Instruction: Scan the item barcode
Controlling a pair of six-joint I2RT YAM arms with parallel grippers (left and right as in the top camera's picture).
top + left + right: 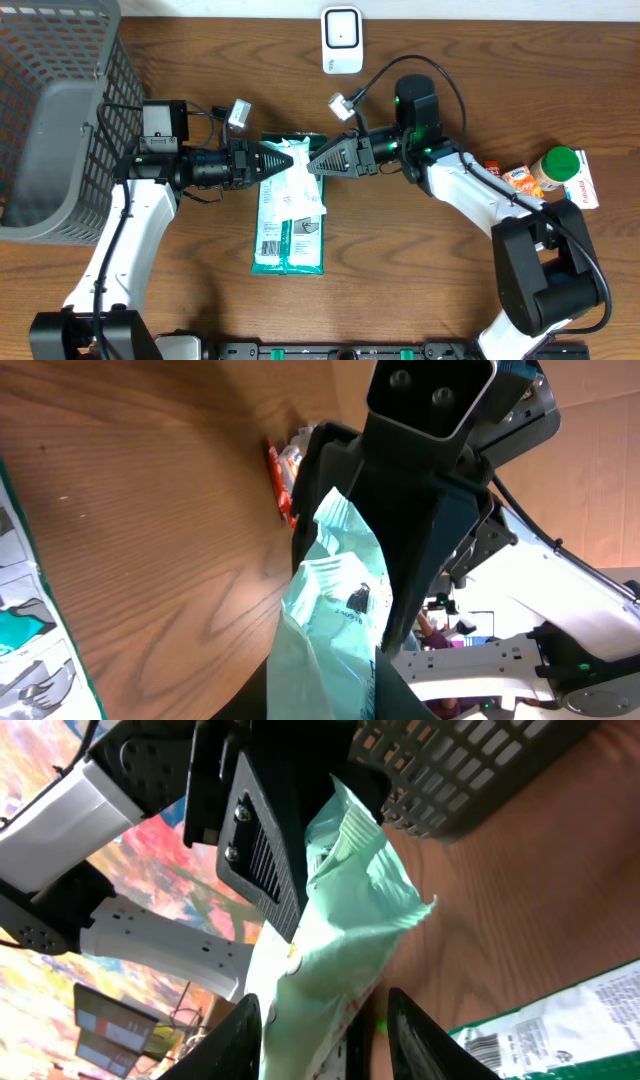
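My left hand (277,160) and my right hand (315,164) meet nose to nose at the middle of the tabletop (420,270), a little above centre in the overhead frame. Between them hangs a pale green packet (297,185), crumpled and lifted off the wood. My left hand is pinching the packet at its upper left edge, its fingers drawn close on the film. My right hand has the same packet running up between its two fingers (240,1030), which stand partly apart on either side of it. I cannot tell whether they press on it or only flank it.

Under the packet a larger green pouch (290,245) lies flat on the tabletop, with a barcode at its lower left corner. The white scanner (342,40) sits at the top centre of the frame, well apart from the packet. A grey mesh basket (60,110) fills the upper left. At the right edge stand a bottle with a green lid (556,166), small orange sachets (520,180) just beside it and a white box (583,182) touching the bottle's right side.
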